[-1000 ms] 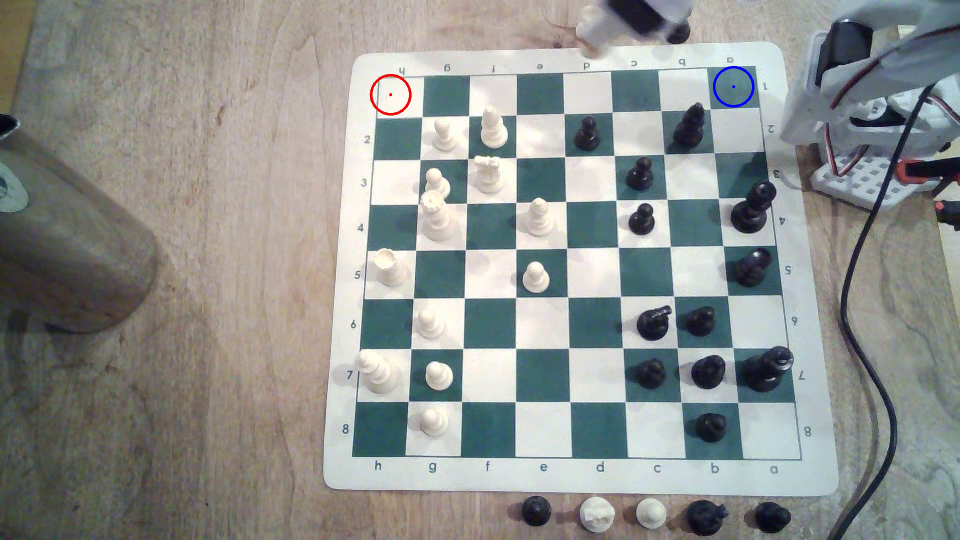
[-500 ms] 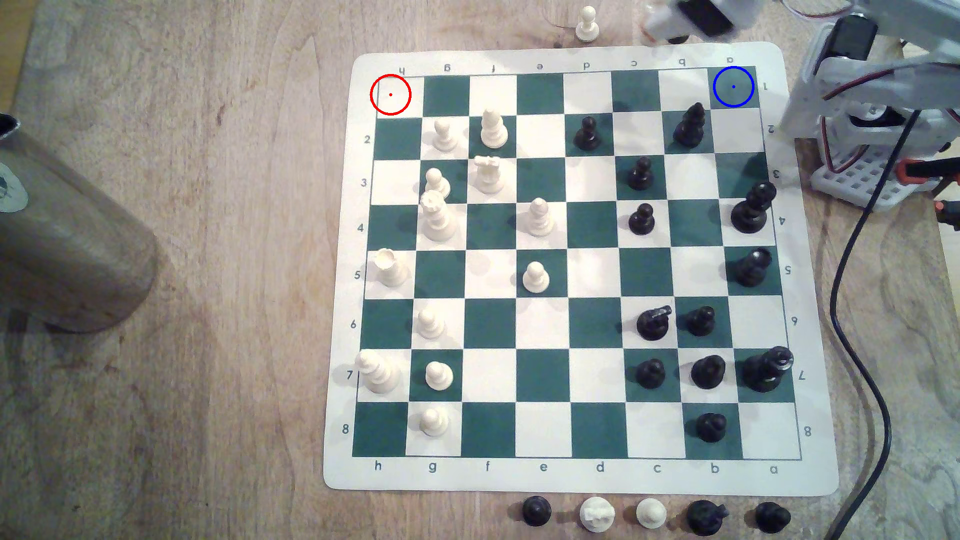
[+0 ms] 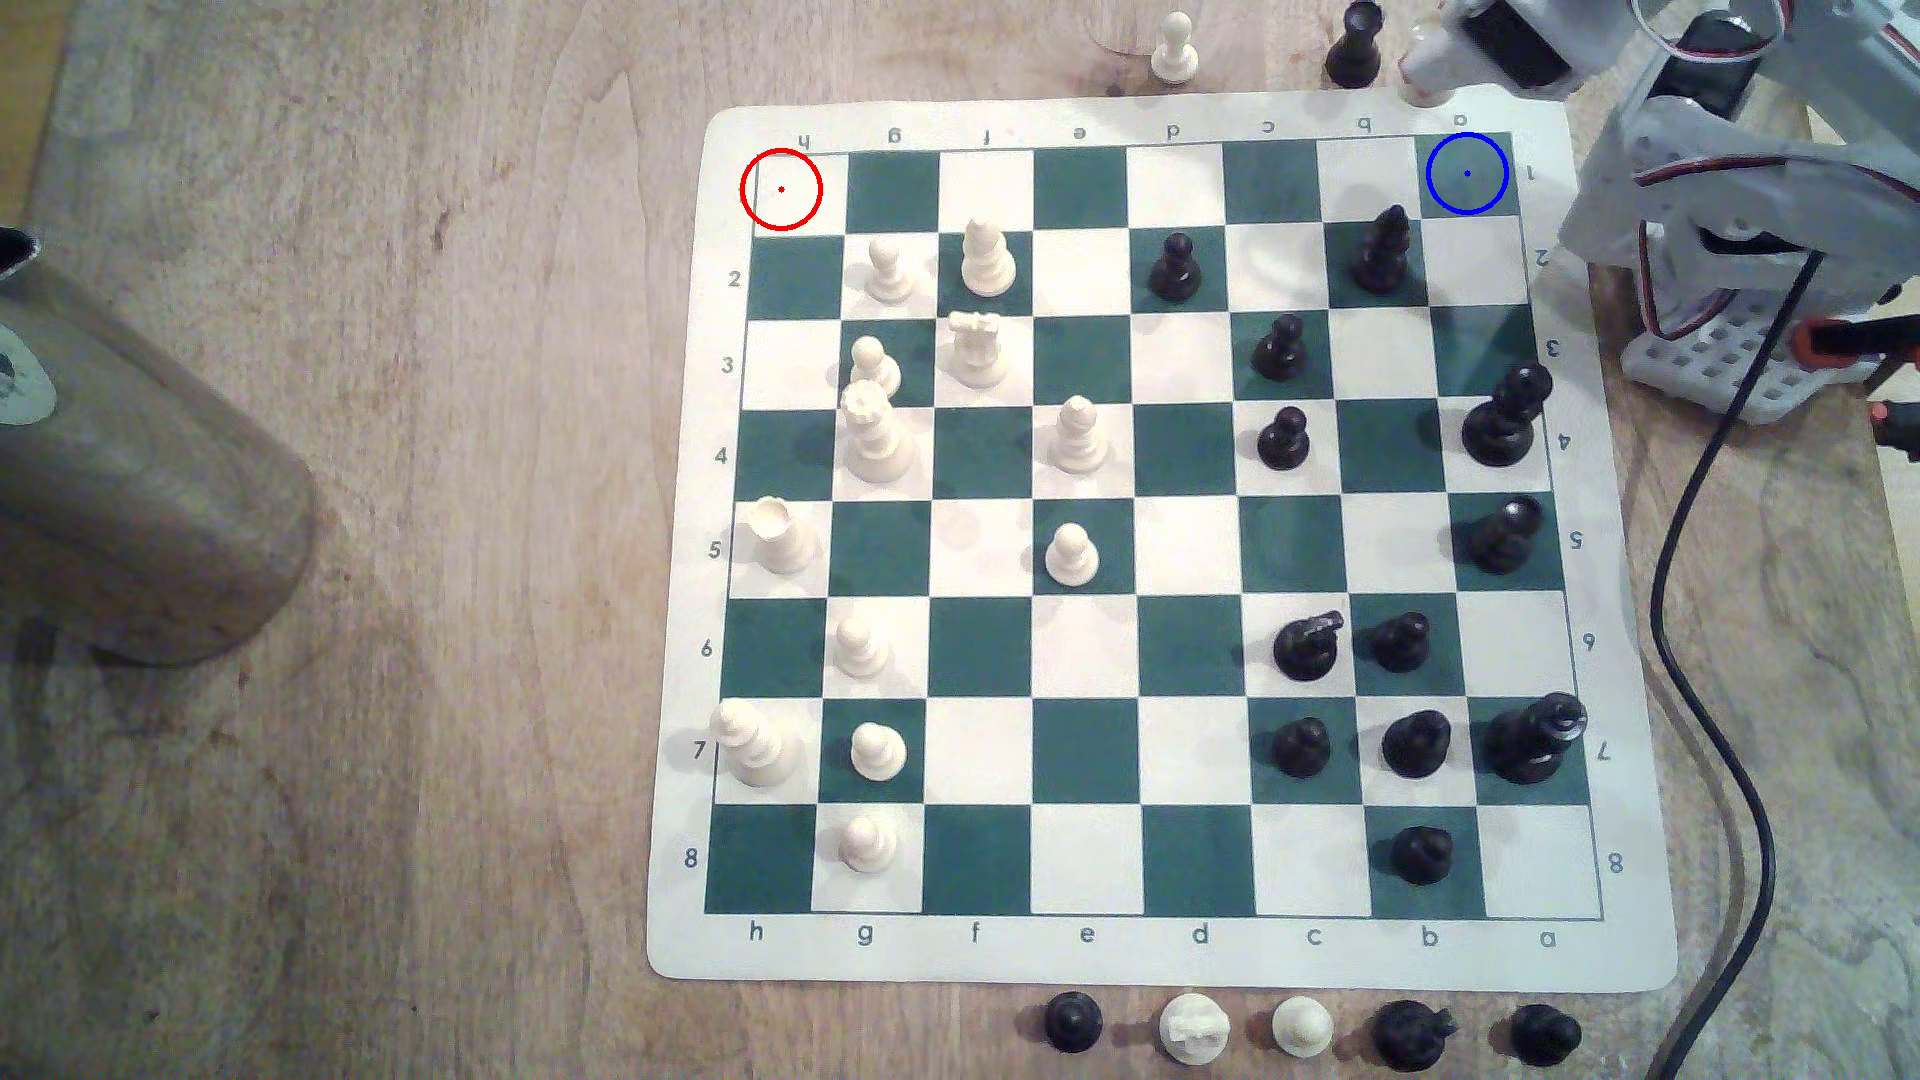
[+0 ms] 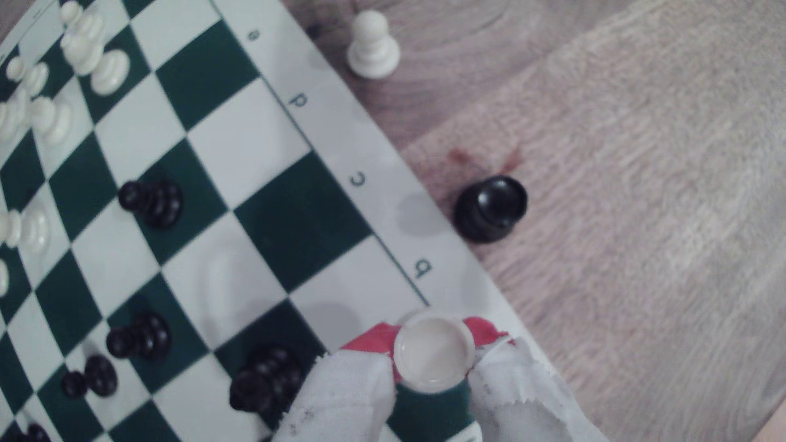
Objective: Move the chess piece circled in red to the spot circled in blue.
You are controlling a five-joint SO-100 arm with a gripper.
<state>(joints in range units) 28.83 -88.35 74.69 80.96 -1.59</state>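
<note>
The rook point(image 4: 433, 354) is held between the taped fingers point(image 4: 344, 395) of the gripper point(image 3: 1425, 81) — at the upper right of the exterior view, just above the blue-ringed square point(image 3: 1467, 173), over the board's edge point(image 3: 1143, 961).

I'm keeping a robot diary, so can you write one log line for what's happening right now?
gripper: shut on white rook | position: near blue-circled square | red-circled square: no piece | placement: not yet done
</note>
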